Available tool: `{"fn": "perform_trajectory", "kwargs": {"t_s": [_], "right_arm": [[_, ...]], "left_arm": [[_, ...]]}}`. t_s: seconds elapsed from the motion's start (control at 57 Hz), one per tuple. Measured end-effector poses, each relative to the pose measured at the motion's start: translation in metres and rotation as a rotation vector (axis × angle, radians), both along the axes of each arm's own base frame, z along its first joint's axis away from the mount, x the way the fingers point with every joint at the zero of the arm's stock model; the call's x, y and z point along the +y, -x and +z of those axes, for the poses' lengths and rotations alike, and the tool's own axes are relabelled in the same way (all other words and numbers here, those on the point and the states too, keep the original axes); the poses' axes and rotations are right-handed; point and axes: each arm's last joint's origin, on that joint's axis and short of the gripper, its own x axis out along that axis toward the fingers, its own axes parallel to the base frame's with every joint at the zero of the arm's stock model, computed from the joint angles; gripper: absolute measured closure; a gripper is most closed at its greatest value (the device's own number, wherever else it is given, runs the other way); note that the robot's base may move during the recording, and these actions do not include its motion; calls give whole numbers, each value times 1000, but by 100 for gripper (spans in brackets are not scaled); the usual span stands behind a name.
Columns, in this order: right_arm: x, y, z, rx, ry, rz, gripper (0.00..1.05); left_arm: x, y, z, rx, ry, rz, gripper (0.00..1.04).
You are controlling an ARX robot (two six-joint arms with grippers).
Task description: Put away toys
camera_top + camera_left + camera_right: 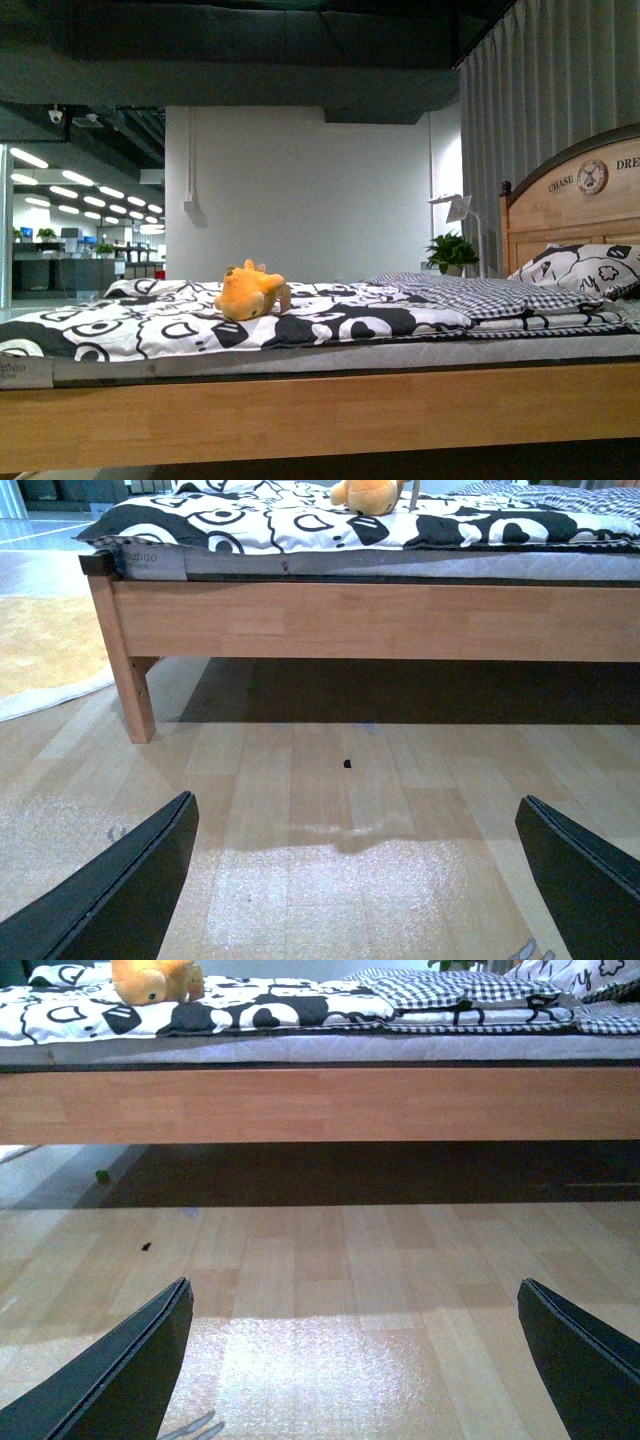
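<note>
The yellow plush toy lies on the black-and-white blanket on the bed. The left fingers and right fingers are spread wide apart, holding nothing, low over the wood floor.

Left gripper on camera: two matte black fingers, wedge-shaped, flat-faced and tapering to sharp tips. Right gripper looks the same, with dark slanted blades, plain and unmarked.
</note>
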Motion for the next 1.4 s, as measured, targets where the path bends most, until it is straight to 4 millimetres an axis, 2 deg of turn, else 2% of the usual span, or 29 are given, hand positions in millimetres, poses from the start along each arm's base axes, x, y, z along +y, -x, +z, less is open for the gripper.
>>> {"fn": "perform_trajectory", "kwargs": {"t_s": [1.403], "right_arm": [[0,0,0,0,0,0,7]], "left_arm": [[0,0,0,0,0,0,6]]}}
